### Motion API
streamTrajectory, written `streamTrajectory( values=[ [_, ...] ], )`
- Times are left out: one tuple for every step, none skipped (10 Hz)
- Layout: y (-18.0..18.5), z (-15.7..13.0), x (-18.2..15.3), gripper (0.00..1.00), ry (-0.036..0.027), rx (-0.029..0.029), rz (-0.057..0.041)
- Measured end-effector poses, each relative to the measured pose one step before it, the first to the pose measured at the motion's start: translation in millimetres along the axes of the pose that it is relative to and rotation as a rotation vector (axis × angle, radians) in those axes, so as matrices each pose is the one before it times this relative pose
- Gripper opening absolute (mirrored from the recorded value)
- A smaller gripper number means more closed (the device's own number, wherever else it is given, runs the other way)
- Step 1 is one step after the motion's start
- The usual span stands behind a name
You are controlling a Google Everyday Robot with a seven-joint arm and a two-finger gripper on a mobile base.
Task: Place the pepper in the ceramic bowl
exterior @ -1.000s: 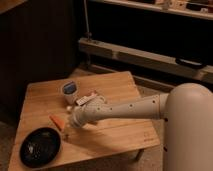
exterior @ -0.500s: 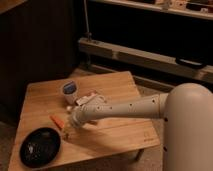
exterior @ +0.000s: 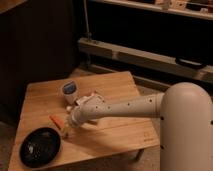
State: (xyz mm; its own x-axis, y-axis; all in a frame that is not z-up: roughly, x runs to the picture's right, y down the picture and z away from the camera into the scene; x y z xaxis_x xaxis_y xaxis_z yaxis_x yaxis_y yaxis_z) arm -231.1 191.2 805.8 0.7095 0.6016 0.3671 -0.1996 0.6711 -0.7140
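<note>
The pepper (exterior: 56, 120), small and orange-red, lies on the wooden table (exterior: 115, 85) just above the black ceramic bowl (exterior: 40, 146), which sits at the table's front left corner. My gripper (exterior: 65, 131) is at the end of the white arm, low over the table. It is just right of the pepper and beside the bowl's upper right rim. The pepper lies free on the wood, outside the bowl.
A small white cup with a blue top (exterior: 69, 91) stands behind the gripper. A white boxy object (exterior: 88, 97) lies right of the cup, partly behind the arm. My white arm (exterior: 130, 106) crosses the table's right half. Dark shelving stands behind.
The gripper has moved very slightly sideways over the table beside the pepper. The pepper and bowl have not moved.
</note>
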Motion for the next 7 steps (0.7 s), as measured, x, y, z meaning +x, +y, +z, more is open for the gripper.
streamTrajectory(
  values=[
    [0.03, 1.84, -0.34, 0.58, -0.00075, -0.00084, -0.002],
    [0.45, 2.72, 0.34, 0.58, 0.00026, -0.00183, -0.00113],
    [0.95, 3.3, -0.32, 0.58, 0.00018, -0.00268, 0.00075],
    [0.45, 2.02, 0.06, 0.58, 0.00128, -0.00148, 0.00022],
    [0.56, 2.1, -0.35, 0.58, 0.00105, -0.00203, -0.00035],
    [0.12, 1.92, -0.09, 0.58, 0.00098, -0.00164, 0.00013],
    [0.05, 1.45, 0.25, 0.58, 0.00256, -0.0016, -0.00042]
  ],
)
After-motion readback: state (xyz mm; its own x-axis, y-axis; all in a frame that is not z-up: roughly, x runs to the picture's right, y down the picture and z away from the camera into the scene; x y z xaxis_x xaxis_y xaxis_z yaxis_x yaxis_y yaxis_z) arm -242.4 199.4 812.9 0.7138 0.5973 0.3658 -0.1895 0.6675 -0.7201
